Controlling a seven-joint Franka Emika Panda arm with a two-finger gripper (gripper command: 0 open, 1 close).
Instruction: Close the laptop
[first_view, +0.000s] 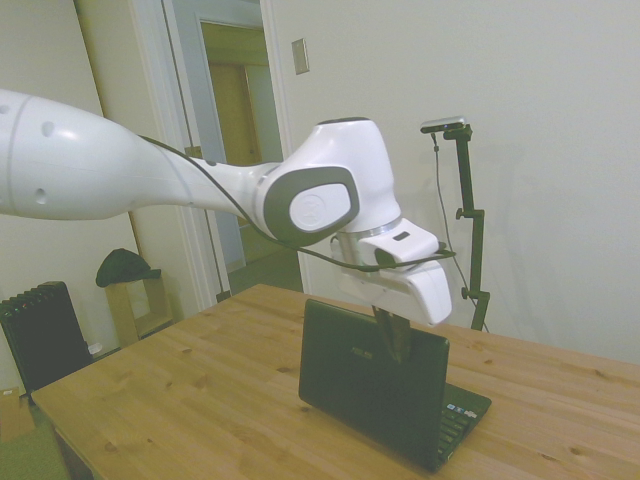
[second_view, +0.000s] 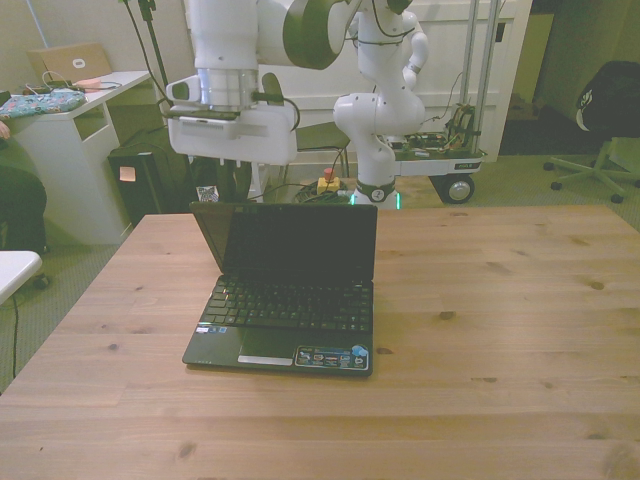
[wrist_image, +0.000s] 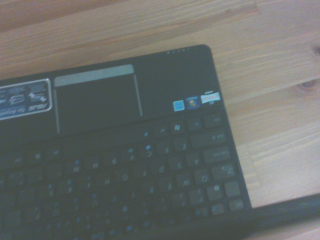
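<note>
The laptop (second_view: 285, 300) stood open on the wooden surface (second_view: 500, 300) (screen upright), the gripper (first_view: 393, 338) at its lid's top edge, fingers' spread impossible to tell.

A robotics lab in an office-like room: a second white robot arm (second_view: 385, 100) on a wheeled base, a desk (second_view: 75, 120), an office chair (second_view: 600, 130)

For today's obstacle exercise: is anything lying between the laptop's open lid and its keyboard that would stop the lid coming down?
Nothing visible does. The laptop stands open on the wooden table, and its keyboard and palm rest carry only flat stickers.
</note>
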